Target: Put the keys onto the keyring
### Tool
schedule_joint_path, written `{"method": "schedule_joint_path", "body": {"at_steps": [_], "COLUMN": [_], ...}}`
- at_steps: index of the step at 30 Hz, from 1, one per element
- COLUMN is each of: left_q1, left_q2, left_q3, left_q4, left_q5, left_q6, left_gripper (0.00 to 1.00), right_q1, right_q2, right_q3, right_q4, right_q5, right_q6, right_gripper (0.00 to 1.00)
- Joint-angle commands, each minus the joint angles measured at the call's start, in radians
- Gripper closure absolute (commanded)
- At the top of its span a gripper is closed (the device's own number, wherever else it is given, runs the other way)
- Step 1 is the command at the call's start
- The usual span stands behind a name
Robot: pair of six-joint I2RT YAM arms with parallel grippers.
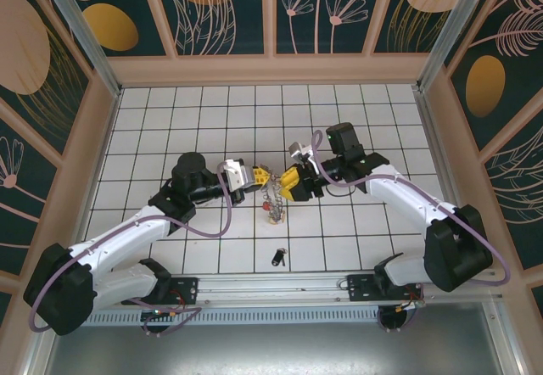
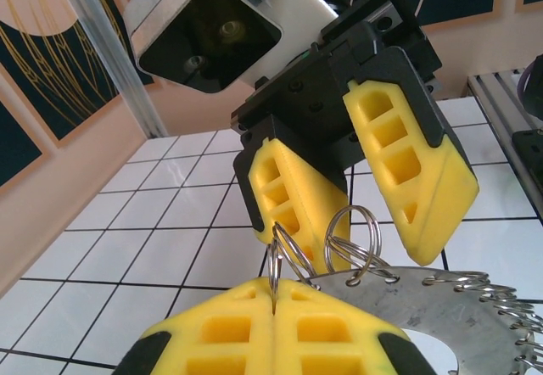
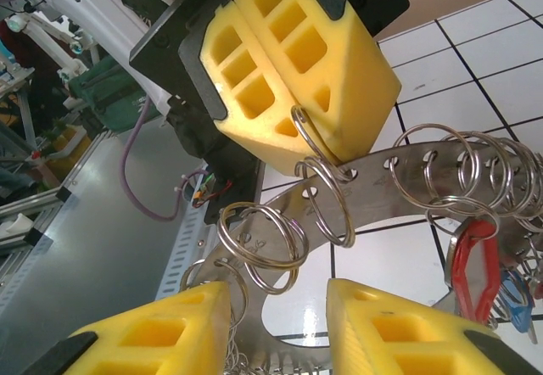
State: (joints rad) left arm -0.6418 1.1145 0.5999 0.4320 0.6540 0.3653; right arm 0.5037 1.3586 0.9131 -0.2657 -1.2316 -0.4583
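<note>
The keyring [image 1: 273, 198], a flat grey metal ring with small split rings threaded round its rim, hangs above the table between my two grippers. My left gripper [image 2: 274, 294] is shut on one small split ring [image 2: 275, 256] at the keyring's [image 2: 450, 294] edge. My right gripper [image 3: 280, 294] is open, its yellow fingers either side of the keyring's [image 3: 382, 195] rim and a loose split ring [image 3: 259, 235]. A red key [image 3: 475, 265] and a blue key [image 3: 513, 294] hang from the ring's far side. A black-headed key [image 1: 278, 257] lies on the tiles near the front edge.
The white tiled table [image 1: 170, 120] is walled on three sides by patterned panels. A metal rail [image 1: 280, 286] with both arm bases runs along the near edge. The grippers [image 1: 271, 181] meet almost tip to tip at the table's middle.
</note>
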Motion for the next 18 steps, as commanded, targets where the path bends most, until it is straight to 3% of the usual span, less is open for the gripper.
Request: {"method": "schedule_joint_path", "body": {"at_steps": [1, 10, 18], "left_q1": [0.001, 0.002, 0.002], "left_q2": [0.000, 0.010, 0.006], "left_q3": [-0.002, -0.008, -0.008], "left_q4": [0.093, 0.104, 0.112], "left_q5": [0.035, 0.053, 0.042], "left_q6": [-0.018, -0.008, -0.026], "left_gripper": [1.00, 1.00, 1.00], "right_q1": [0.007, 0.010, 0.011], "right_q2": [-0.007, -0.021, -0.023], "right_q3": [0.023, 0.016, 0.026], "right_q4": [0.037, 0.063, 0.008], "right_q5": [-0.025, -0.023, -0.027], "right_q6": [-0.004, 0.012, -0.033], "right_gripper": [0.64, 0.63, 0.91]}}
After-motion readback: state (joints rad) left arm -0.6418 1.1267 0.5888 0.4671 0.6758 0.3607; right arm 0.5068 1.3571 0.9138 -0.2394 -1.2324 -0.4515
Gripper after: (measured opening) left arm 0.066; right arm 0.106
